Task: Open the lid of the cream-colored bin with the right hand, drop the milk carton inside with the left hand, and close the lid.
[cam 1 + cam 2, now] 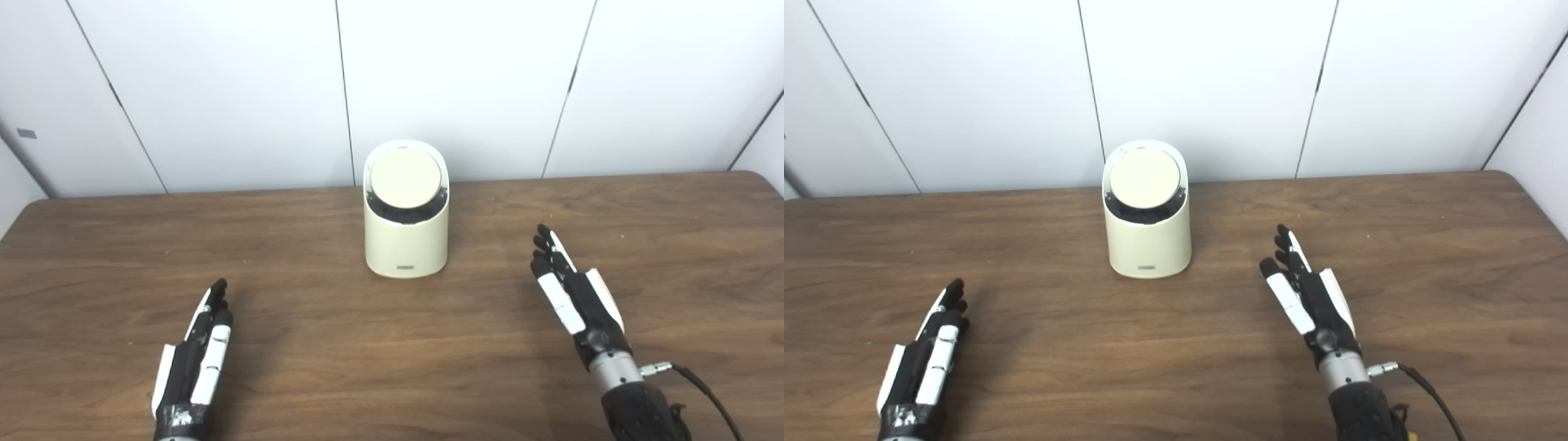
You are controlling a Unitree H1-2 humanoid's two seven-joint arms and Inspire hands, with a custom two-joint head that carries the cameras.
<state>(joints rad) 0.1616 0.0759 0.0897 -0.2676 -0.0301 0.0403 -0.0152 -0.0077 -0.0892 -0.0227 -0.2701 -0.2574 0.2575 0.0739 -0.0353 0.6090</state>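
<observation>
Smooth glossy plastic bin (405,245) on matt, dark wood-grain table (392,343).

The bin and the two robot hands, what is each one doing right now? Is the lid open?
cream-colored bin: upright on the table, apart from both hands.
lid: down, closed.
left hand: open, holding nothing, fingers straight.
right hand: open, holding nothing, fingers straight.
milk carton: not in view.
</observation>
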